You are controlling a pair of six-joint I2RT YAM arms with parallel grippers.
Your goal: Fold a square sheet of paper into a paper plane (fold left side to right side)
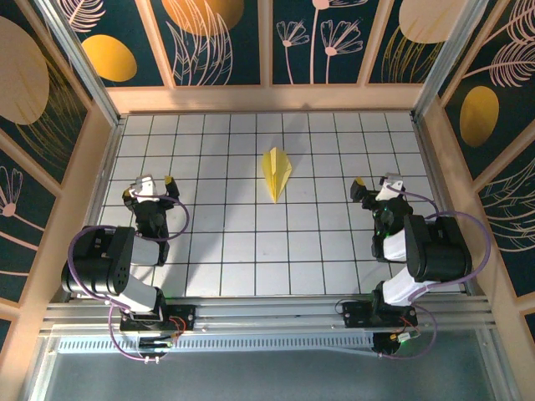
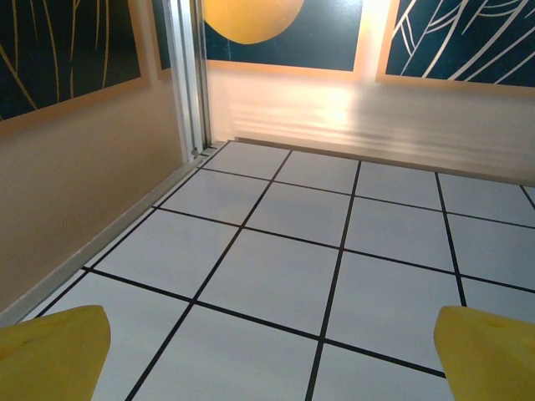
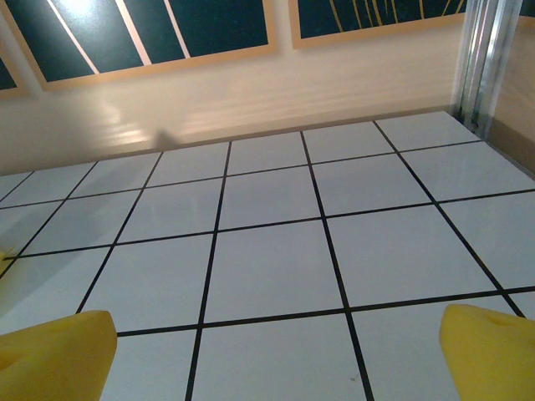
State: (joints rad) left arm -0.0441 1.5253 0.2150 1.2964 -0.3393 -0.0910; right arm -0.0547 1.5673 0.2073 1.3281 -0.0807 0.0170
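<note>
Mid-table from above lies the paper plane (image 1: 277, 172); left fingers (image 2: 50, 355) and right fingers (image 3: 493, 351) gape empty.

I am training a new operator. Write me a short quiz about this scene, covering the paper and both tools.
1. True or false: the yellow folded paper plane lies on the white grid-lined table, touched by neither tool.
2. The left tool is: A) open and empty; B) shut on the plane; C) shut and empty.
3. Fill in: seen from above, the plane lies to the ___ of the right tool.
Key: 1 true; 2 A; 3 left.
</note>
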